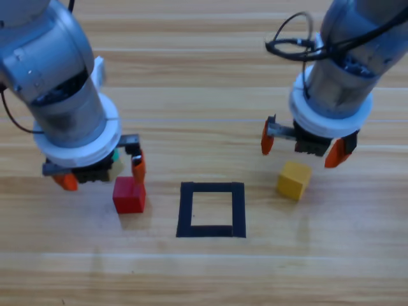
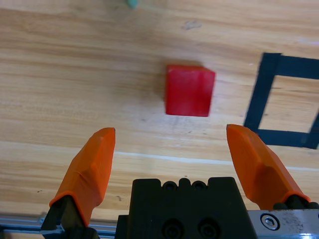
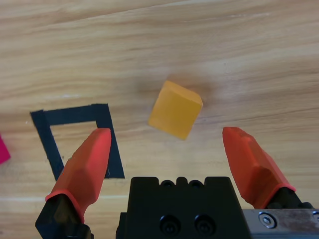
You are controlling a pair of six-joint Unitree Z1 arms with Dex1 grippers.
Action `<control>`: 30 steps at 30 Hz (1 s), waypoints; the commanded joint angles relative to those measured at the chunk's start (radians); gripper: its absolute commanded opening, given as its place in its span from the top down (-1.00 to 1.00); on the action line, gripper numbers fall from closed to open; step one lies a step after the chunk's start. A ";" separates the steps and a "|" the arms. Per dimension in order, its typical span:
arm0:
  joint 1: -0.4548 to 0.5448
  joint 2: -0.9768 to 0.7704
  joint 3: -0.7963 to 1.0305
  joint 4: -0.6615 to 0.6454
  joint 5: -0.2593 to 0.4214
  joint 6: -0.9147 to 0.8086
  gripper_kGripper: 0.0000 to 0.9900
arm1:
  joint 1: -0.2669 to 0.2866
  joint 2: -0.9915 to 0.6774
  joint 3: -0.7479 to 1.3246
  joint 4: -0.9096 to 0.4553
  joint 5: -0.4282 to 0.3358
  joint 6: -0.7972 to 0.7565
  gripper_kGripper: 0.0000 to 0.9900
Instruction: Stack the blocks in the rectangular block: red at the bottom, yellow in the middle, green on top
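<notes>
1. While both arms hang over the wooden table (image 1: pixel 204 274), the left gripper (image 1: pixel 102 173) sits just above and behind the red cube (image 1: pixel 129 195), its two orange jaws spread wide and holding nothing.
2. In the left wrist view the red cube (image 2: pixel 190 90) lies on bare wood ahead of the left gripper (image 2: pixel 174 149), between the lines of the two jaws but beyond their tips, untouched.
3. The green cube (image 1: pixel 116 155) shows only as a teal sliver under the left arm; in the left wrist view it is a small teal corner (image 2: pixel 132 3) at the top edge.
4. The rectangular block (image 1: pixel 211 210), a black tape outline, lies between the red cube and the yellow cube (image 1: pixel 294 180), with wood showing inside it.
5. The right gripper (image 1: pixel 303 152) hovers just behind the yellow cube, jaws released and apart.
6. In the right wrist view the yellow cube (image 3: pixel 175 110) sits turned at an angle, ahead of the right gripper (image 3: pixel 172 149), beside the tape outline (image 3: pixel 107 130).
</notes>
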 commanded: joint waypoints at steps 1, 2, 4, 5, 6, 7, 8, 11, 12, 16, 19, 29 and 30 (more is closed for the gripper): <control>-0.036 0.039 -0.013 -0.040 -0.003 0.023 -0.91 | -0.035 0.099 -0.016 0.011 -0.002 0.075 -1.00; -0.036 0.042 -0.013 -0.047 -0.003 0.029 -0.91 | -0.035 0.105 -0.016 0.009 -0.004 0.087 -1.00; -0.036 0.051 -0.013 -0.055 0.005 0.032 -0.91 | -0.035 0.116 -0.016 0.009 -0.015 0.110 -1.00; -0.036 0.062 -0.013 -0.058 0.008 0.032 -0.91 | -0.035 0.124 -0.021 0.011 -0.018 0.117 -1.00; -0.036 0.073 -0.013 -0.063 0.011 0.032 -0.91 | -0.035 0.130 -0.024 0.014 -0.018 0.117 -1.00; -0.036 0.085 -0.013 -0.069 0.014 0.031 -0.91 | -0.035 0.138 -0.028 0.020 -0.018 0.119 -1.00; -0.036 0.099 -0.011 -0.072 0.015 0.029 -0.91 | -0.035 0.142 -0.033 0.026 -0.021 0.121 -1.00; -0.036 0.144 -0.010 -0.095 0.017 0.029 -0.91 | -0.035 0.157 -0.036 0.029 -0.022 0.130 -0.99; -0.036 0.159 -0.008 -0.102 0.017 0.029 -0.91 | -0.035 0.159 -0.036 0.028 -0.022 0.134 -0.99; -0.036 0.203 0.003 -0.141 0.017 0.031 -0.91 | -0.035 0.179 -0.033 0.029 0.004 0.151 -0.96; -0.036 0.223 0.006 -0.158 0.017 0.031 -0.91 | -0.035 0.203 -0.033 0.028 0.033 0.160 -0.89; -0.035 0.223 0.059 -0.205 0.015 0.051 -0.79 | -0.036 0.236 -0.059 0.028 0.068 0.122 -0.64; -0.035 0.217 0.070 -0.210 0.014 0.057 -0.76 | -0.036 0.236 -0.058 0.028 0.067 0.110 -0.63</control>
